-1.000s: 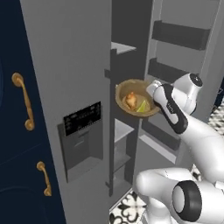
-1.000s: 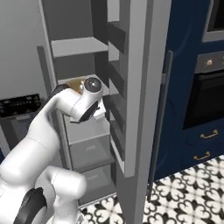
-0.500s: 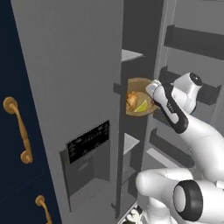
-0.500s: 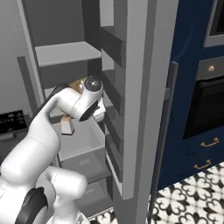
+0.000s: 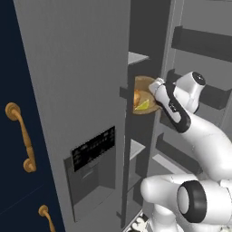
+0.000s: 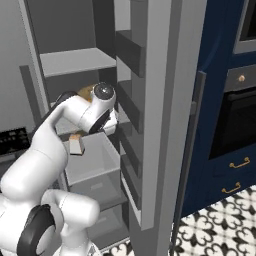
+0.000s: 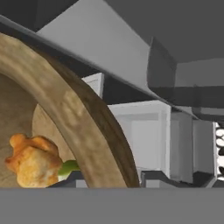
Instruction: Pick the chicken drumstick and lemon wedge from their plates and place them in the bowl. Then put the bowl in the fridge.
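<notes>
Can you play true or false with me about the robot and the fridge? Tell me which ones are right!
1. The bowl has food inside it. True: the chicken drumstick and the lemon wedge both sit in it.
2. The bowl is resting on the floor. False: the gripper holds it up by its rim, in the open fridge.
3. The fridge door is shut. False: it stands open, and grey shelves show inside.
4. The fridge door has a black panel on it. True.
5. The cabinet handles beside the fridge are gold. True.
</notes>
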